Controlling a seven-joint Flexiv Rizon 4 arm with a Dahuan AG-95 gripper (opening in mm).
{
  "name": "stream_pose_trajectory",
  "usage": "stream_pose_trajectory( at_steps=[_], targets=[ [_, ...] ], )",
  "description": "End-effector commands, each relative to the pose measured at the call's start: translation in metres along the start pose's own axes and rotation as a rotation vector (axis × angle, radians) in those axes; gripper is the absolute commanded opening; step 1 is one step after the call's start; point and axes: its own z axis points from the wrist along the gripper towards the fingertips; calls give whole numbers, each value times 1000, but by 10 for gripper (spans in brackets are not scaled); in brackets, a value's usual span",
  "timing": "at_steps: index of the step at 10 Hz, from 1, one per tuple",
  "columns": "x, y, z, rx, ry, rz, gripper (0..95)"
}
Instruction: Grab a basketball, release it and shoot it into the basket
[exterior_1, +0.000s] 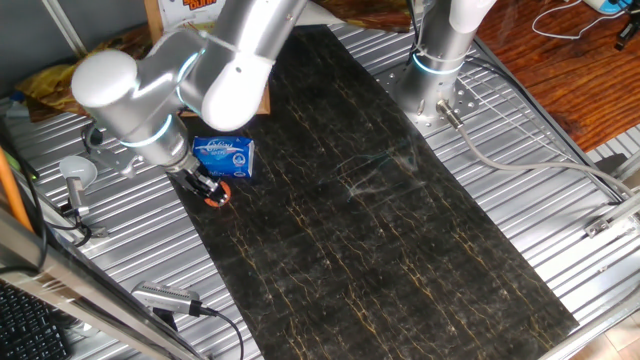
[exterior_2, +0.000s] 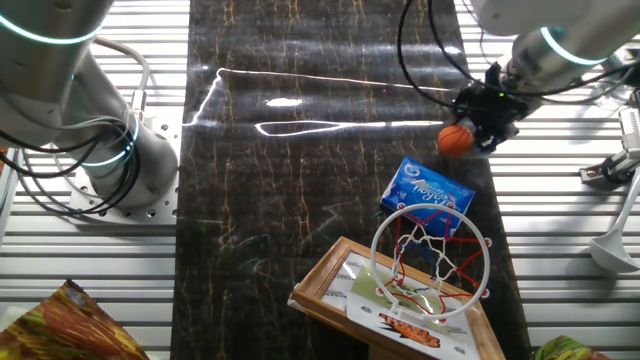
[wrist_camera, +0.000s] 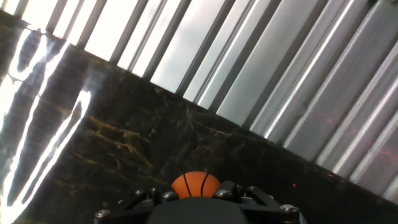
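The basketball (exterior_2: 456, 138) is a tiny orange ball with dark seams, held between the fingers of my gripper (exterior_2: 468, 135) near the right edge of the dark mat. In one fixed view the ball (exterior_1: 217, 196) sits at the gripper (exterior_1: 212, 192), just below the blue packet. In the hand view the ball (wrist_camera: 195, 185) shows at the bottom centre, clamped between the jaws of the gripper (wrist_camera: 196, 190). The basket (exterior_2: 432, 262), a white-rimmed hoop with red-and-white net on a wooden-framed backboard (exterior_2: 352, 288), stands at the near edge, below the packet.
A blue-and-white packet (exterior_2: 430, 191) lies on the dark mat (exterior_2: 300, 180) between the gripper and the hoop; it also shows in one fixed view (exterior_1: 224, 157). Ribbed metal table (exterior_1: 560, 220) flanks the mat. A second arm's base (exterior_2: 120, 160) stands on the left.
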Motion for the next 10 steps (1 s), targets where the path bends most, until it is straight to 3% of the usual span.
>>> stream_pose_trajectory(
  at_steps=[1, 4, 6, 7, 10],
  targets=[
    [8, -12, -27, 7, 22, -17, 0],
    [42, -24, -63, 36, 37, -62, 0],
    [63, -27, -74, 88, 70, -92, 0],
    [67, -27, -76, 89, 68, -89, 0],
    [58, -24, -73, 97, 60, -99, 0]
  ],
)
